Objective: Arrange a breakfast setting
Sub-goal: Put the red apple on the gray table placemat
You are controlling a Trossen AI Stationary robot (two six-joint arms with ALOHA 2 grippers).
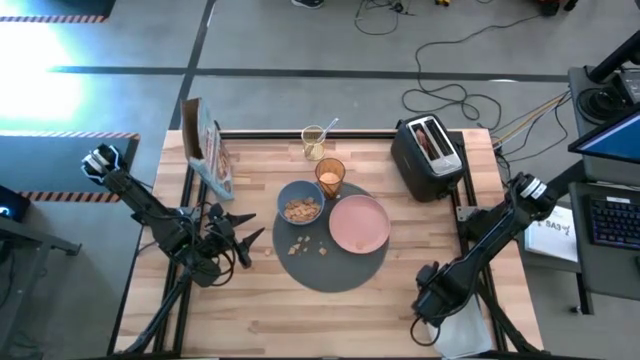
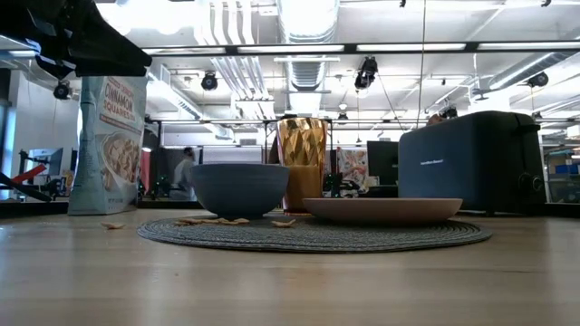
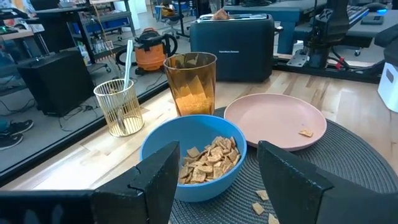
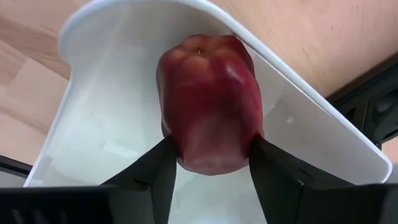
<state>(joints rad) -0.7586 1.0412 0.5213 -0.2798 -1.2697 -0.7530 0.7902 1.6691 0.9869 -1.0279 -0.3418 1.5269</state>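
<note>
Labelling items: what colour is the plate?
Pink; the plate shows best in the left wrist view.

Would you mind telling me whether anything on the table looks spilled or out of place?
Yes: loose cereal pieces lie scattered on the grey mat beside the blue bowl, and one piece sits on the pink plate.

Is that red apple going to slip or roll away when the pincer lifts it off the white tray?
The red apple looks glossy and rounded, so it may slip. The right pincer has a finger on each side, which should steady it. If dropped, it would probably roll on the smooth white tray.
</note>
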